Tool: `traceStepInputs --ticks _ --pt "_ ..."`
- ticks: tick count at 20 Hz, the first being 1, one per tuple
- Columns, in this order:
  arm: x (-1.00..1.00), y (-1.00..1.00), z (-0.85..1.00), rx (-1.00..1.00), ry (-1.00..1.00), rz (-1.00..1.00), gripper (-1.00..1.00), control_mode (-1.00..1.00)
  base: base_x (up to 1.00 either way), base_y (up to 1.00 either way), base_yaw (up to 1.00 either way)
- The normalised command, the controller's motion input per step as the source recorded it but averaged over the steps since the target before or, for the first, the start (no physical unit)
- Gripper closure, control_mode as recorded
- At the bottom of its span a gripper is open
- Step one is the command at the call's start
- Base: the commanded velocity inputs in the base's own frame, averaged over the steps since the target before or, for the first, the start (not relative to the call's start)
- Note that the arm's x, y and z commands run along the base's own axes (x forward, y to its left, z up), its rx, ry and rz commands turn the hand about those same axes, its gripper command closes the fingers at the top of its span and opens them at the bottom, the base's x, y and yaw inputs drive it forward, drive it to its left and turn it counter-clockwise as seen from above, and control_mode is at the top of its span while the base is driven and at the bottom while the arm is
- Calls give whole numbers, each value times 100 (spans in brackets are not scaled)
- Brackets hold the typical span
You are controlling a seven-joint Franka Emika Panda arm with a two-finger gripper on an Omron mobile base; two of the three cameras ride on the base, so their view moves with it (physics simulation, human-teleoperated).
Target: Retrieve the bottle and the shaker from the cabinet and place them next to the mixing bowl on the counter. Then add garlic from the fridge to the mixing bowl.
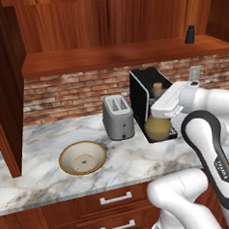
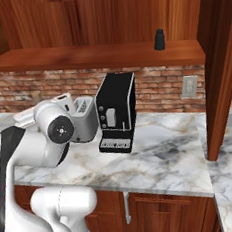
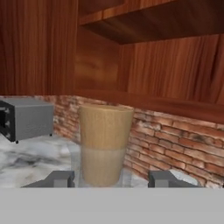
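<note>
Marble counter (image 1: 50, 140): mixing bowl (image 1: 83, 158) empty, pincer (image 3: 109, 178) gripping bottle (image 1: 157, 125).

small light lettering on the robot arm (image 1: 221, 169), too blurred to read; no other text

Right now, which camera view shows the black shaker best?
The right base view: the shaker stands nearer and whole on the cabinet shelf. The left base view shows it smaller, at the shelf's end. The hand view faces the bottle up close.
</note>
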Motion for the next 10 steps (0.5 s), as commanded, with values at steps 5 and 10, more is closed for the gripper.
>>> traceStepInputs --ticks 5,10 --pt "10 21 -61 0 -18 0 100 -100 0 0 0" --pt "1 23 -55 0 -19 0 100 -100 0 0 0"
